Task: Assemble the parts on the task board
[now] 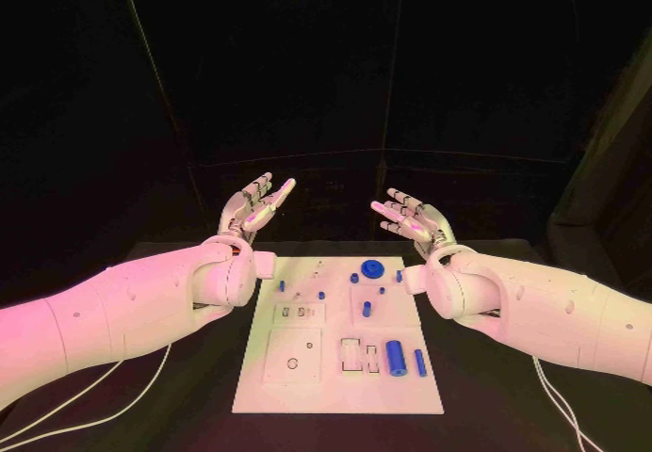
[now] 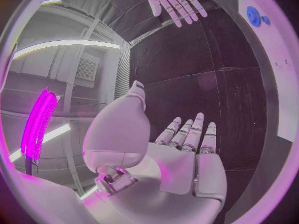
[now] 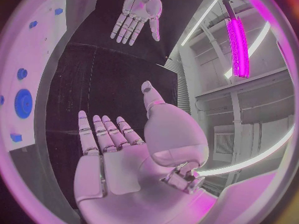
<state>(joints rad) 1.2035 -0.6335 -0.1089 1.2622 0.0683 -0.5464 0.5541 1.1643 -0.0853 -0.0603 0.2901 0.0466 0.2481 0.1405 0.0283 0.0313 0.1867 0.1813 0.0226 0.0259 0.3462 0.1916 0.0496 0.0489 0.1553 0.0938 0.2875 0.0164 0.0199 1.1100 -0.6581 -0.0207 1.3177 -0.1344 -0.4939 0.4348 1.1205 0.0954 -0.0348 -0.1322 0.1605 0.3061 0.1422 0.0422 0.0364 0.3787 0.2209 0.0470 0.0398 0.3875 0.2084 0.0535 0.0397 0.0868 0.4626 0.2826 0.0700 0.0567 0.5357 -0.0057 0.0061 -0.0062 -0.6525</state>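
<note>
Nearest, the white task board (image 1: 340,372) lay mid-table, its blue parts (image 1: 396,358) untouched. Both the left hand (image 1: 255,209) and right hand (image 1: 412,218) hovered spread and empty beyond its far edge; picking a first part seemed next

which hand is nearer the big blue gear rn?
Right. The right hand is raised, open, just beyond the board's far right corner, near the big blue gear. The left hand is raised over the opposite far corner.
</note>
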